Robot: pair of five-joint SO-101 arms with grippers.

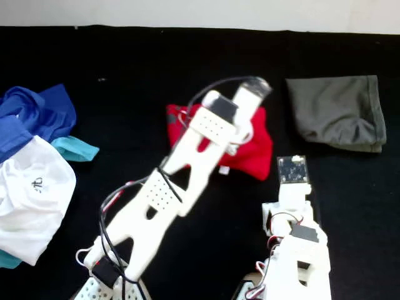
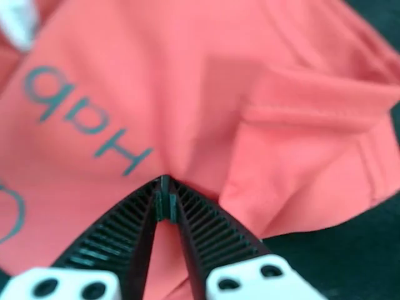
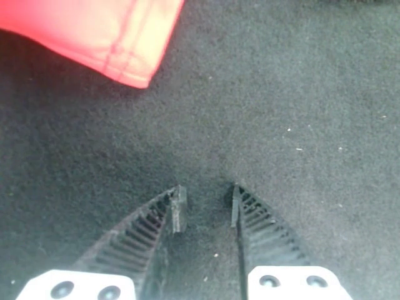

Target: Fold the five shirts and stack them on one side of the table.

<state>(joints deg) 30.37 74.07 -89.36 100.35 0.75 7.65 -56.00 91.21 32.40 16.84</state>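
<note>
On the black table (image 1: 125,56) we saw a loose pile of blue, white and teal shirts (image 1: 31,181) at left. In the middle the left arm (image 1: 187,156) gripped a crumpled red shirt (image 1: 256,153) in closed jaws. The right arm (image 1: 300,250) had open jaws, and a folded grey shirt (image 1: 337,112) lay rightmost.

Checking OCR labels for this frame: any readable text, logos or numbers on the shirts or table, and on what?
Red shirt: teal lettering, seen turned and cut off at the picture's edge; no whole word reads.
White shirt: small dark mark, too small to read.
Grey shirt, blue shirt: no print seen.
</note>
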